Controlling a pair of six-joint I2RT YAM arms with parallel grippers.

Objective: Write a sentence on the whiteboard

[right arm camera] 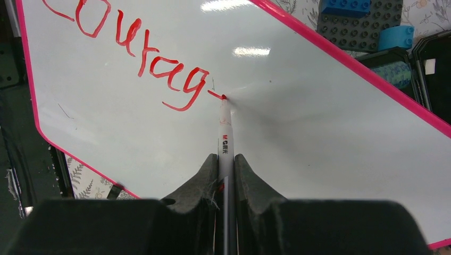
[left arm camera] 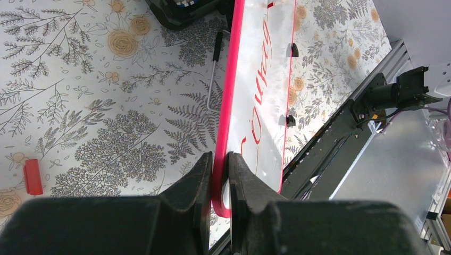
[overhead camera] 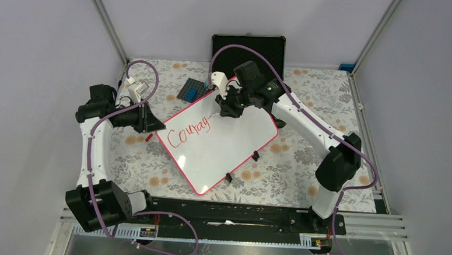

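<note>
Over the whiteboard [overhead camera: 228, 151], the right arm [overhead camera: 306, 117] stretches, fingers [right arm camera: 199, 178] pinching a marker [right arm camera: 225, 133].

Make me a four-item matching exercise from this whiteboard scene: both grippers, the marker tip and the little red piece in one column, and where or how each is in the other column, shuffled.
Column A
1. left gripper
2. right gripper
3. marker tip
4. small red piece

Column B
a. lying loose on the floral cloth
b. shut on the pink frame of the whiteboard
c. touching the board at the end of the unfinished sentence
d. shut on the marker

Pairs: 1-b, 2-d, 3-c, 4-a
</note>
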